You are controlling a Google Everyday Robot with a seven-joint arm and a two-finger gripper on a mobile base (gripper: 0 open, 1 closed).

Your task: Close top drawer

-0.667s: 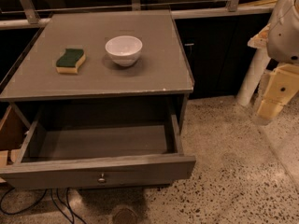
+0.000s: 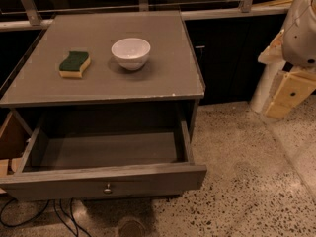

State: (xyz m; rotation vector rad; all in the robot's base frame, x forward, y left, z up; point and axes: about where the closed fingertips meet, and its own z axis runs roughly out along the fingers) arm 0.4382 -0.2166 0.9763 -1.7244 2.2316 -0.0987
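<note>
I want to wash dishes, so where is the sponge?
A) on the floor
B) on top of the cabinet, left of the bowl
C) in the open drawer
B: the sponge lies on the cabinet top, left of the white bowl; the top drawer stands open and the gripper hangs far right, apart from it.

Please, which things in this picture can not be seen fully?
1. Gripper, at the right edge beside the grey wooden cabinet: camera view, cut off by the frame.
2. Wide grey wooden top drawer, open: left corner cut off by the left edge.
3. Cabinet below that drawer: hidden by its pulled-out front panel.
</note>
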